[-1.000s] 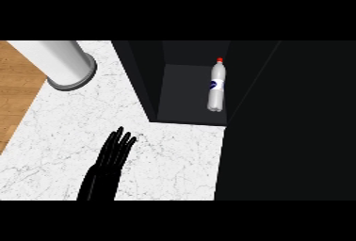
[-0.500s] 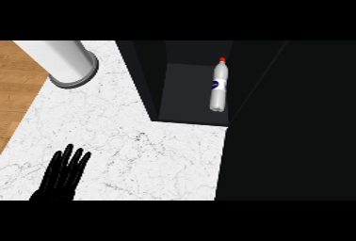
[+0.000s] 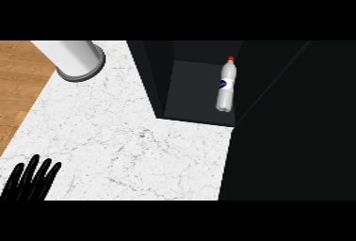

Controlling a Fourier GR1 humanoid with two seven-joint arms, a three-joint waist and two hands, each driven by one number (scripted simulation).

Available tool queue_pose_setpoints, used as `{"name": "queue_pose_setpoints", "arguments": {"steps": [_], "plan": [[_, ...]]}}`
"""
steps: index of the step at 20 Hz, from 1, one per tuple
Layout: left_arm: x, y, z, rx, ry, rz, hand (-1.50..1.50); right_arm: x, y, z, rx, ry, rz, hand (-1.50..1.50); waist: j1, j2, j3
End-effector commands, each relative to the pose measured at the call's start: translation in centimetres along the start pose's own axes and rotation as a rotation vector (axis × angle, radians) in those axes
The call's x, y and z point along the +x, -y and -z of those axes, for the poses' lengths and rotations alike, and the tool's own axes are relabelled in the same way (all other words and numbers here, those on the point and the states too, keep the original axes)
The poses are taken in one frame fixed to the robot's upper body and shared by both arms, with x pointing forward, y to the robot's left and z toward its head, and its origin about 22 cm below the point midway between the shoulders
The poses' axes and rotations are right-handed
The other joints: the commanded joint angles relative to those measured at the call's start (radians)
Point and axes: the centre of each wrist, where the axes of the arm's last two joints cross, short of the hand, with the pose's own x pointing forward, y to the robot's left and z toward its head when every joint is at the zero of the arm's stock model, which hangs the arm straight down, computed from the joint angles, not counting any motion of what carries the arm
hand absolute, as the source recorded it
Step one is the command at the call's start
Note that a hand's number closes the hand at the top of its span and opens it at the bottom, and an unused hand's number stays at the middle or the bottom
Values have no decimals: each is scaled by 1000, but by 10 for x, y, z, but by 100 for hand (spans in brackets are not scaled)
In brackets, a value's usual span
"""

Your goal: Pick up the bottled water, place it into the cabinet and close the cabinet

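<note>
The bottled water [image 3: 225,87], clear with a red cap and a blue label, lies on the dark floor of the open cabinet [image 3: 191,92] at the upper middle. No hand touches it. My left hand [image 3: 29,181] shows at the lower left edge over the white marble counter, fingers straight and pointing up, open, far from the bottle. The right hand is not visible. The cabinet's right side is a large black area where nothing can be made out.
A white cylinder on a grey round base [image 3: 76,59] stands at the upper left of the marble counter [image 3: 132,150]. A wooden floor strip [image 3: 21,89] runs beyond the counter's left edge.
My left hand has drawn back from the counter's middle toward the lower left edge. The bottle has stayed where it lies inside the cabinet.
</note>
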Motion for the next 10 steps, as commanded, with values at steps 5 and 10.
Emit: {"name": "queue_pose_setpoints", "arguments": {"steps": [5, 10], "plan": [[18, -18, -3, -16, -1, 8, -150, 19, 2, 29, 275, -15, -97, 150, 35, 10, -5], [25, -27, 3, -55, 11, 23, -150, 4, 7, 43, 268, -37, -81, 150, 65, 21, -9]]}}
